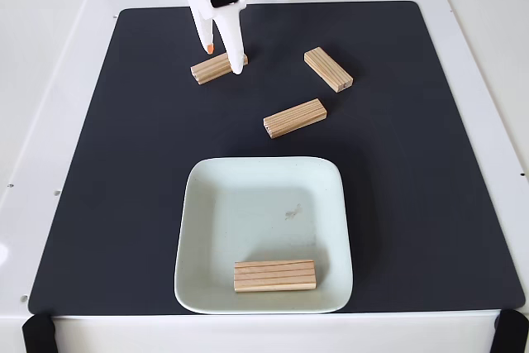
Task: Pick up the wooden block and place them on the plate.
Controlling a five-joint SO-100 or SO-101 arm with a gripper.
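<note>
At the far edge of the black mat (397,163), we see the white gripper (223,55) pointing down over a wooden block (216,67), its jaws apart: the orange-tipped finger (209,45) hangs just above the block's left part, while the broader white finger (235,54) comes down at the block's right end. From this angle we cannot say for certain whether either finger touches the wood; the block appears to lie flat on the mat, not yet lifted.

The arm reaches in from the top of the fixed view, its wrist nearly vertical and the gripper aimed straight down.

Two more blocks wait on the mat: one tilted at the upper right (328,69), another slanted near the middle (295,117), just beyond the plate's far rim. The pale mint square plate (207,204) sits at the near side of the mat, and one block (274,275) already lies flat inside it, close to the near rim.

We judge the job about a quarter done: one block delivered, three left, and the grasp on the next one seemingly about to begin.
</note>
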